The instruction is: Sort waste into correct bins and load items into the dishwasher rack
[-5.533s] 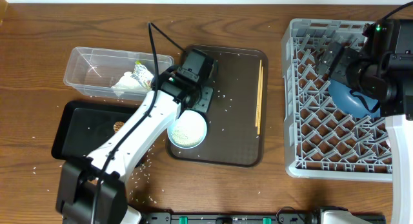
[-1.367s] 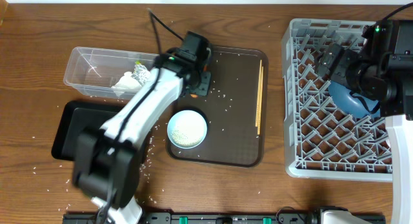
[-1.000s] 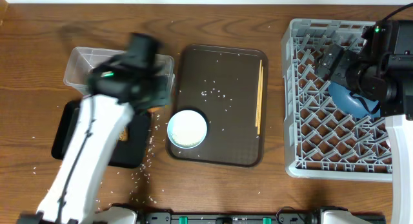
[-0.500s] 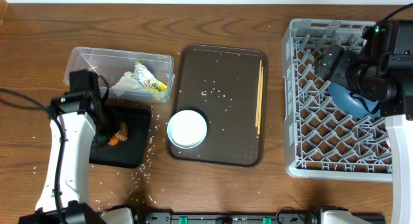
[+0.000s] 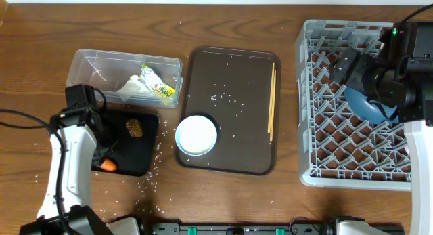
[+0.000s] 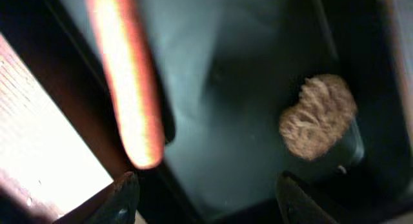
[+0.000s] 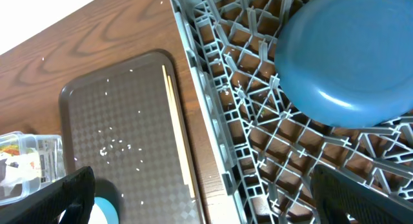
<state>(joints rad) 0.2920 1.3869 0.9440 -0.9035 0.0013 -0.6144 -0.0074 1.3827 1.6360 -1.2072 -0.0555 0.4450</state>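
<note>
My left gripper (image 5: 100, 141) hangs open over the black tray bin (image 5: 140, 157), with nothing between its jaws. A small orange carrot (image 5: 107, 165) lies in that tray near the front, and a brown food lump (image 5: 134, 129) sits further back. In the left wrist view the carrot (image 6: 126, 88) is a blurred streak and the lump (image 6: 317, 115) rests on the tray floor (image 6: 245, 121). The clear tub (image 5: 95, 67) holds a white tissue (image 5: 132, 90) and a yellow-green wrapper (image 5: 157, 84). My right gripper (image 7: 213, 198) is open above the grey rack (image 5: 325, 160), where the dark-blue dish (image 7: 348, 56) leans.
A dark-brown serving tray (image 5: 237, 72) in the middle carries a white bowl (image 5: 197, 135) and wooden chopsticks (image 5: 272, 103). Loose rice grains (image 5: 223, 97) dot the tray and the table in front of the black tray.
The left gripper has opened and the carrot has left it, now lying lower in the black tray. The left arm swung far to the left. The right arm has not moved.
</note>
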